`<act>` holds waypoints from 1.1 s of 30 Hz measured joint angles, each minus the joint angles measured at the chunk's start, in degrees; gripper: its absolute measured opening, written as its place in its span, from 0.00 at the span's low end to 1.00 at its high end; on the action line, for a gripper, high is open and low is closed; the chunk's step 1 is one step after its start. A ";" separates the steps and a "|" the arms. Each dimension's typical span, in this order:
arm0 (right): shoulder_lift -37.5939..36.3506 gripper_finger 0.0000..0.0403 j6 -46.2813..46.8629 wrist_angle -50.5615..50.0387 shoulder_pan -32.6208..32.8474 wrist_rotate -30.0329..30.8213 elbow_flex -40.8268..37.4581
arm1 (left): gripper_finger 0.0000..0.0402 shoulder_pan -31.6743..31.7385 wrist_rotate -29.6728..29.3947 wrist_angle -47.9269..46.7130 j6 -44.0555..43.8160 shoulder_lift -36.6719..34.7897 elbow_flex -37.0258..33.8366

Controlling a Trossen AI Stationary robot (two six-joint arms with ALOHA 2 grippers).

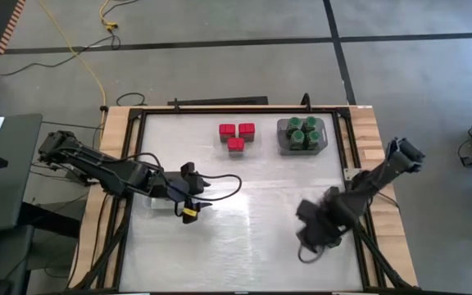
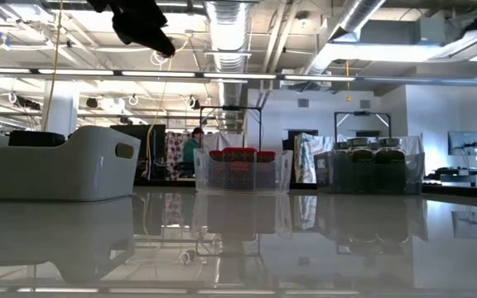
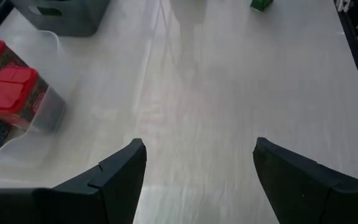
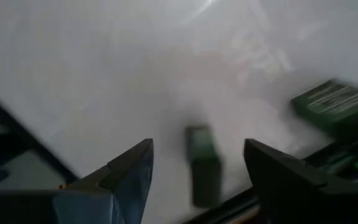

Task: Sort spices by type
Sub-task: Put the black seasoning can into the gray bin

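Red square blocks (image 1: 236,135) stand in a clear tray (image 3: 42,118) at the far middle of the table. Round green-lidded jars (image 1: 301,133) fill a tray (image 1: 322,146) to their right. My left gripper (image 3: 197,149) hovers open over bare table at the left, above a pale bin (image 2: 56,161). My right gripper (image 4: 197,149) points down, open, over the near right of the table. On the table below it lies a dark boxy tin (image 4: 204,165), in line with the gap between its fingers, which stand clear of it. A second tin (image 4: 334,106) lies farther off. In the high view the right arm hides both tins.
The table's raised dark frame (image 1: 347,164) runs along its edges. The left arm (image 1: 97,168) reaches in from the left, the right arm (image 1: 375,180) from the right. Bare tabletop (image 1: 252,213) lies between the two grippers. Cables (image 1: 220,184) trail off the left gripper.
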 joint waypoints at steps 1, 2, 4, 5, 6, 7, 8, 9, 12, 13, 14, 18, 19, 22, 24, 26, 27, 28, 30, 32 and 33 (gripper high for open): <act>0.05 0.70 1.38 0.95 1.79 -0.30 -0.44 | 0.71 0.00 0.00 0.26 0.01 0.00 0.00; -0.02 0.70 3.08 1.98 3.63 -0.35 -1.05 | 0.71 0.00 0.00 0.43 -0.02 0.00 0.00; -0.12 0.70 7.07 2.73 6.89 -0.37 -2.02 | 0.71 0.00 -0.02 0.49 -0.35 -0.02 0.00; -0.14 0.70 9.09 2.82 8.61 -0.37 -2.32 | 0.71 0.00 0.00 0.47 -0.42 -0.02 0.00; -0.38 0.70 11.03 3.17 10.16 -0.37 -2.93 | 0.71 0.00 -0.02 0.51 -0.40 0.00 0.00; -0.68 0.70 12.87 3.67 11.60 -0.39 -3.54 | 0.71 0.09 -0.02 0.54 -0.01 0.00 0.00; -1.23 0.70 14.54 4.86 12.93 -0.37 -4.53 | 0.71 0.11 -0.02 0.56 0.54 0.00 0.00; -1.87 0.70 16.04 6.42 14.23 -0.37 -5.67 | 0.71 0.12 -0.02 0.57 0.98 0.00 0.00; -3.18 0.70 20.58 9.32 17.45 -0.27 -9.15 | 0.71 0.17 -0.03 0.59 1.40 0.00 0.00; -3.51 0.70 21.89 9.56 18.24 -0.21 -10.39 | 0.71 0.17 -0.04 0.65 1.22 0.00 0.00; -3.77 0.70 22.79 9.98 18.89 -0.20 -11.51 | 0.71 0.17 -0.04 0.67 0.70 0.00 0.00; -4.52 0.70 23.07 14.03 20.00 0.15 -15.54 | 0.71 0.17 -0.04 0.67 -1.08 0.00 0.00; -4.52 0.70 22.96 14.22 20.00 0.17 -16.36 | 0.71 0.17 -0.04 0.65 -1.13 0.00 0.00; -4.59 0.70 22.11 15.49 20.00 0.79 -19.14 | 0.71 0.17 -0.04 0.67 -1.73 0.00 0.00; -4.59 0.70 21.76 17.18 19.94 1.53 -20.61 | 0.71 0.17 -0.04 0.67 -3.00 0.00 0.00; -4.59 0.70 21.59 18.24 19.80 2.26 -21.92 | 0.71 0.17 -0.04 0.67 -3.24 0.00 0.00; -4.59 0.70 21.57 18.66 19.80 2.77 -22.61 | 0.71 0.17 -0.04 0.65 -3.26 0.00 0.00; -4.57 0.70 21.56 18.87 19.80 2.97 -23.04 | 0.71 0.17 -0.04 0.65 -3.26 0.00 0.00; -4.57 0.68 21.56 19.16 19.80 3.08 -23.36 | 0.71 0.17 -0.04 0.65 -3.26 0.00 0.00; -4.61 0.63 21.53 19.70 19.80 3.08 -23.36 | 0.71 0.17 -0.04 0.65 -3.24 0.00 0.00; -4.68 0.59 21.44 20.05 19.80 3.08 -23.35 | 0.71 0.17 -0.04 0.65 -3.24 0.00 0.00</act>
